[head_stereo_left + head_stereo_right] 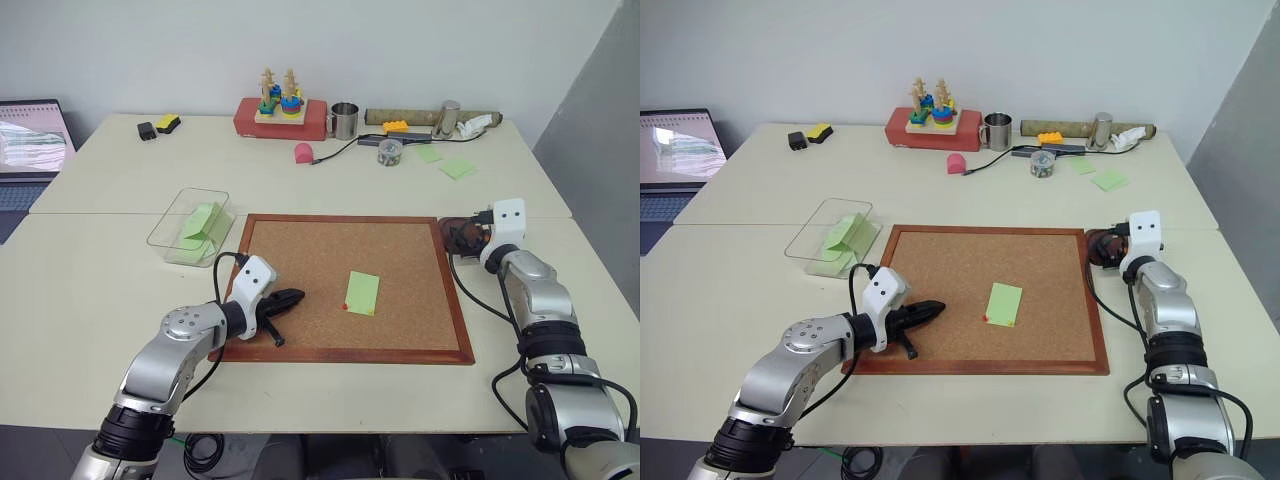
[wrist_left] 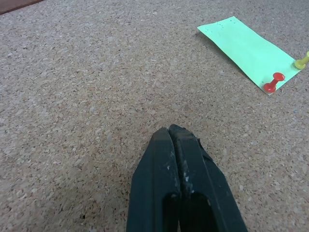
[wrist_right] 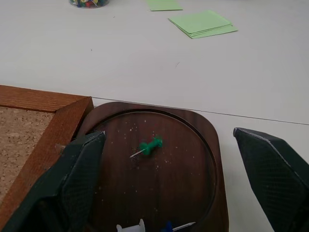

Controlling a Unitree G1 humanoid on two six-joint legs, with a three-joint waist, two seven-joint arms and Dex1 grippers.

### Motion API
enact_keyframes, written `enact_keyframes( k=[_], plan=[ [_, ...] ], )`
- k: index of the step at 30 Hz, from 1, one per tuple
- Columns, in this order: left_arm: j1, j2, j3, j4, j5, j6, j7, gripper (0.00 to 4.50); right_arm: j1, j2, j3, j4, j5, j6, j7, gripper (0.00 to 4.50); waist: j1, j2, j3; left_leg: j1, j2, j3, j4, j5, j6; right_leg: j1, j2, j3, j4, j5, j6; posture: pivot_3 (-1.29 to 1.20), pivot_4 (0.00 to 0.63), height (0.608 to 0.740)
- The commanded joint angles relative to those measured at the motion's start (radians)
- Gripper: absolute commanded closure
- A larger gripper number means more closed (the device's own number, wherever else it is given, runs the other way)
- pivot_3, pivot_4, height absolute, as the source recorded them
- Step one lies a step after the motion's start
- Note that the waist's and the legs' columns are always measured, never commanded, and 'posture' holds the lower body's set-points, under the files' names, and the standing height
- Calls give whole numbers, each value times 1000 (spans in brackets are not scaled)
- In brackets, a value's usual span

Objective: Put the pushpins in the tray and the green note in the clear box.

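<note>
The green note (image 1: pixel 362 293) lies flat on the cork board, with a red pushpin (image 2: pixel 273 82) stuck in one corner and a yellow pin (image 2: pixel 302 62) beside it. My left gripper (image 1: pixel 290 297) hovers over the board to the note's left, shut and empty. The dark brown tray (image 3: pixel 193 193) sits at the board's far right corner. A green pushpin (image 3: pixel 150 146) lies in it, with a white and a blue pin near its edge. My right gripper (image 3: pixel 169 135) stands open over the tray. The clear box (image 1: pixel 190 227), left of the board, holds folded green notes.
The wood-framed cork board (image 1: pixel 330 352) fills the middle of the table. At the back stand a red box with stacking toys (image 1: pixel 281 117), a metal cup (image 1: pixel 344 121), a small jar (image 1: pixel 389 152) and loose green notes (image 3: pixel 203 23). A laptop (image 1: pixel 30 140) is at far left.
</note>
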Motion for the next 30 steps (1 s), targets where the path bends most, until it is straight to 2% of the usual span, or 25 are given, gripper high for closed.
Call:
enact_keyframes(
  k=[1,5,8,12,16,21,27,30],
  plan=[
    [25,9,-35,19,32,21,1,4500,1,-23,-7,-9,-9,-27,-7,36,0,0,0,0,0,0,0,0,0,0,0,0,0,0,0,0,150,740],
    [30,11,-34,18,31,19,0,4500,-8,-11,-31,-46,25,-80,3,36,0,0,0,0,0,0,0,0,0,0,0,0,0,0,0,0,150,740],
    [31,11,-33,17,30,19,0,4500,-8,-5,-24,-106,69,-86,77,36,0,0,0,0,0,0,0,0,0,0,0,0,0,0,0,0,150,740],
    [32,11,-34,17,30,20,-1,4500,36,-41,56,-232,122,6,275,36,1,1,0,0,0,0,0,0,0,0,0,0,0,0,0,0,150,740],
    [31,13,-35,19,30,19,-2,4500,147,-128,161,-461,207,135,520,36,4,1,0,-1,0,-1,0,0,0,0,0,-1,-1,0,0,0,150,740],
    [27,16,-35,27,31,17,-7,4500,271,-199,237,-713,314,220,691,36,2,4,0,-1,0,-2,0,0,0,0,0,-1,-1,0,0,0,150,740],
    [21,17,-37,34,34,14,-10,4500,353,-205,334,-846,304,198,739,36,2,3,0,1,0,-2,0,0,0,1,1,-1,-1,-3,5,0,150,740],
    [20,16,-37,34,36,14,-12,4500,364,-190,410,-840,235,118,737,36,2,3,0,1,0,-2,1,0,0,1,1,-1,-1,-3,6,0,150,740]
  ],
)
